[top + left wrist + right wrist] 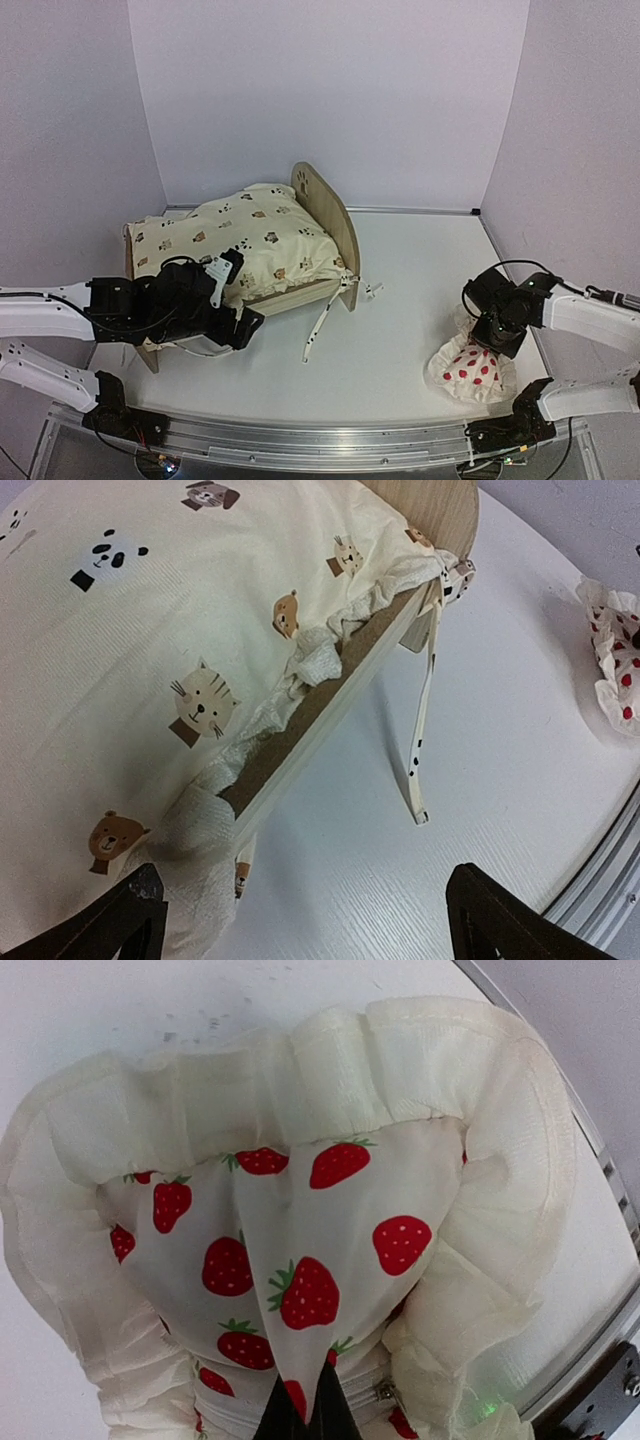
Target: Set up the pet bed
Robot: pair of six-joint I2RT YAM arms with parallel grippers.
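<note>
Two grippers, two jobs: nearest, the right gripper [305, 1415] pinches a fold of the strawberry pillow [300, 1260], so the pickup is in hand. The left gripper [310, 920] hangs spread by the cushion [150, 630]. Farther back, left of centre, stands the pet bed [325, 210]. Next, I reckon: lift the pillow across to it.

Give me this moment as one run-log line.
left gripper: open, near pet bed rail | right gripper: shut on strawberry pillow | cushion: on bed
</note>
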